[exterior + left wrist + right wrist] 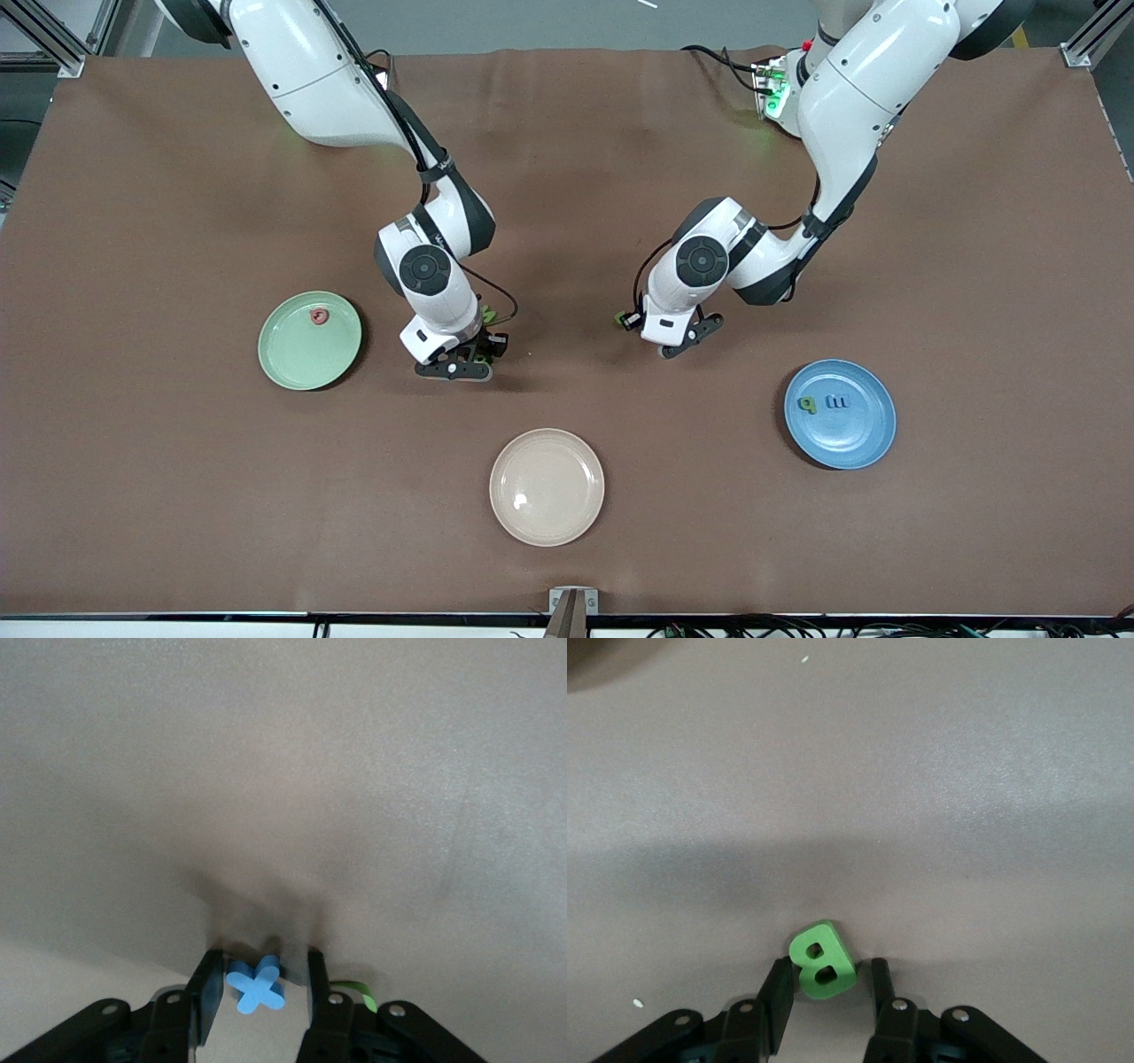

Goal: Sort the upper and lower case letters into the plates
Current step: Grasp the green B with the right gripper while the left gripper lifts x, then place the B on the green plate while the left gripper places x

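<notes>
We are looking across a brown mat [567,159] covering the whole table, with a cable-strewn edge nearest the camera and grey aluminium framing [53,40] at the corners by the robot bases. Nearest us, the cream plate [547,486] is sitting bare. Farther back, the blue plate [840,414] toward the left arm's end is carrying a green q [808,405] and a blue m [837,402], and the mint plate [309,340] toward the right arm's end is carrying one pinkish-red letter [318,316].

Between those plates both arms are reaching down to the mat. The front view is hiding what the wrist cameras are giving us: the left gripper [259,985] is standing with its fingers spread around a blue x [256,983], one finger touching it and a gap at the other. The right gripper [828,979] is also parted, bracketing a green B [821,960] that is leaning against one finger, clear of the other.
</notes>
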### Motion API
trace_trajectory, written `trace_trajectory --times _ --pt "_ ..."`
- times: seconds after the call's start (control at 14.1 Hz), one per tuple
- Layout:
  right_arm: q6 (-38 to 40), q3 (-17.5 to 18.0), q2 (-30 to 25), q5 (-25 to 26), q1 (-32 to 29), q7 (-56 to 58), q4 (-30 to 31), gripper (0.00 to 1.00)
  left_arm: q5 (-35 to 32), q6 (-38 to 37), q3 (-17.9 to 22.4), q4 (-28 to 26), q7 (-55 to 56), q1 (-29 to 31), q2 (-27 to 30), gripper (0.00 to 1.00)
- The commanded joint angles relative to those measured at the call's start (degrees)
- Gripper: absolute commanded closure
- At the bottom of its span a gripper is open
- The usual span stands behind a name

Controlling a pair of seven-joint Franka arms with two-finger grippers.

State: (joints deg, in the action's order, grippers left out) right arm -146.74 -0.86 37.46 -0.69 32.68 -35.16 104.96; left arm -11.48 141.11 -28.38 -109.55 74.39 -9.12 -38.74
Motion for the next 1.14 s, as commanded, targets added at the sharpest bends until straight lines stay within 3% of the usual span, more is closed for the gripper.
trace_trajectory --times 0.0,0.28,0.43,0.78,1.06 --pt "0.0 0.2 0.7 1.2 -0.6 0.0 -1.0 0.69 -1.0 0.2 0.2 -0.4 2.2 -0.6 -0.5 0.64" --pt "0.1 0.2 0.7 1.2 -0.9 0.0 -1.1 0.97 -0.9 0.1 0.2 -0.3 2.7 -0.8 -0.4 0.92" --pt "0.6 0.0 0.2 1.2 -1.7 0.9 -1.1 1.00 -0.9 0.1 0.2 0.1 2.3 -0.4 -0.1 1.00" --pt "14.3 0.2 -6.6 0.9 -11.0 17.5 -0.1 1.00 -1.0 0.0 1.0 1.4 0.4 1.6 2.3 1.00" --pt "19.7 0.2 -13.5 0.3 -20.0 33.1 5.4 1.00 -1.1 -6.7 1.0 6.3 -9.3 7.0 3.5 1.00"
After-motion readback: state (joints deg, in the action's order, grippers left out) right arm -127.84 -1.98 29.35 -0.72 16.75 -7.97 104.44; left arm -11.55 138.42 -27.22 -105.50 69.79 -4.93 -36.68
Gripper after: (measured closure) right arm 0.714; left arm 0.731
